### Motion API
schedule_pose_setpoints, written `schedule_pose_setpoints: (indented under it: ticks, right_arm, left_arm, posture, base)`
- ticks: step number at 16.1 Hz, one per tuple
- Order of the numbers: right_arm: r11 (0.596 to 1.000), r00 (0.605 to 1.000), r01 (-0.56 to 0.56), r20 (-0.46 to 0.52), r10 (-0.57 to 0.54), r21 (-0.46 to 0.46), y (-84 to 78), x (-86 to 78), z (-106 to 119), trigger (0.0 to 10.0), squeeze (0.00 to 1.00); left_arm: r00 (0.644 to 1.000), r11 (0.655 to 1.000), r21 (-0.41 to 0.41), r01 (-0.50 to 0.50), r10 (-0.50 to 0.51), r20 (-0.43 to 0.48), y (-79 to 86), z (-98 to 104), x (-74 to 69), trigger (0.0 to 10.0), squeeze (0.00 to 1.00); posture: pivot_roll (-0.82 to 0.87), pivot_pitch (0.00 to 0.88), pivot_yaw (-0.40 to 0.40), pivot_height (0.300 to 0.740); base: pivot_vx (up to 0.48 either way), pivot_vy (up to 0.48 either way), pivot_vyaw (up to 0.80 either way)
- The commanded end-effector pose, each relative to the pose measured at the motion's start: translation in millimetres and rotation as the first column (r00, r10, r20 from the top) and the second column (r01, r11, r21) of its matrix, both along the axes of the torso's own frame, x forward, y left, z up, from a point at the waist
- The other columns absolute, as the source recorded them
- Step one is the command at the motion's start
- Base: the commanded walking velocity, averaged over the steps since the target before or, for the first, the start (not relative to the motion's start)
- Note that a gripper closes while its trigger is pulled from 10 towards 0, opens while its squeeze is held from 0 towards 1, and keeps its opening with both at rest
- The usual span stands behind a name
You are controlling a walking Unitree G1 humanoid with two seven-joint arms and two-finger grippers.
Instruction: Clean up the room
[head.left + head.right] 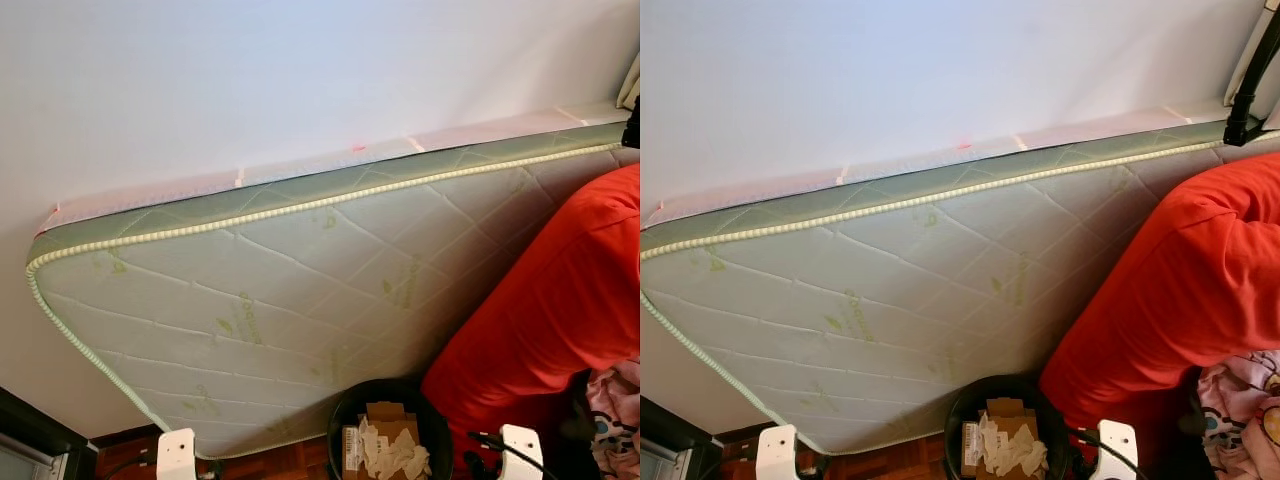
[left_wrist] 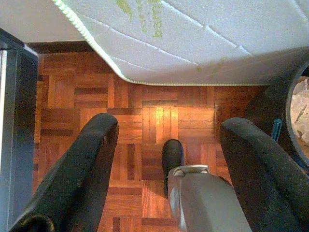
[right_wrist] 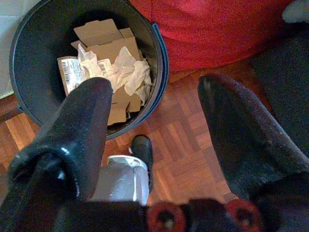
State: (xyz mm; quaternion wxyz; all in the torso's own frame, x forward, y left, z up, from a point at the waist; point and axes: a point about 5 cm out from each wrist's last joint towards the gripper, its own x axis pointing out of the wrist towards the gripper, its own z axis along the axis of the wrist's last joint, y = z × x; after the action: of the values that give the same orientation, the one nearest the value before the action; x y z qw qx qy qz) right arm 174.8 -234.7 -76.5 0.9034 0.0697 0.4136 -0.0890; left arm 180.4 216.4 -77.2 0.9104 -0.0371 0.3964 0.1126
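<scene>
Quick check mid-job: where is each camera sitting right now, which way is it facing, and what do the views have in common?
Left eye, right eye: on the head, facing the mattress leaning on the wall, the red beanbag and the bin; both forearm tips show at the bottom.
Left wrist: looks down past the open left hand at the parquet floor and the mattress corner.
Right wrist: looks down past the open right hand at the bin of cardboard.
Shared: bin, mattress.

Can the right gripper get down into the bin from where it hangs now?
Probably yes. The right gripper hangs open just beside the bin, whose top is uncovered, with cardboard and crumpled paper inside. Nothing lies between them.
</scene>
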Motion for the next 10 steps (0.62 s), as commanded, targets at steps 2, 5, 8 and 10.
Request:
schedule_pose_setpoints:
  ticks: [2, 5, 8, 10]
  right_arm:
    - [1.0, 1.0, 0.002, -0.011, -0.002, 0.017, 4.5, -1.1, -1.9, 10.0, 0.0]
    - [1.0, 1.0, -0.017, -0.025, 0.018, 0.019, 7.3, -2.0, -3.2, 10.0, 0.0]
    - [1.0, 1.0, -0.019, -0.015, 0.019, 0.022, 8.0, 0.5, -2.1, 10.0, 0.0]
    - [1.0, 1.0, -0.019, -0.013, 0.02, 0.024, 8.0, -0.4, -2.4, 10.0, 0.0]
  left_arm:
    - [0.999, 1.0, 0.015, 0.002, -0.001, -0.042, 8.3, -3.0, -8.8, 10.0, 0.0]
    - [0.999, 1.0, 0.023, -0.009, 0.01, -0.033, 13.4, -1.9, -9.6, 10.0, 0.0]
    - [0.999, 1.0, 0.021, -0.016, 0.016, -0.033, 13.2, -2.3, -10.5, 10.0, 0.0]
    - [0.999, 1.0, 0.02, -0.018, 0.018, -0.038, 12.5, -3.1, -11.7, 10.0, 0.0]
  posture:
    - [-0.12, 0.0, 0.058, 0.74]
    - [-0.06, 0.0, 0.042, 0.74]
    - [-0.06, 0.0, 0.039, 0.74]
    - [-0.06, 0.0, 0.035, 0.74]
  base:
    - [0.0, 0.0, 0.0]
    - [0.0, 0.0, 0.0]
    - [0.0, 0.0, 0.0]
    - [0.0, 0.0, 0.0]
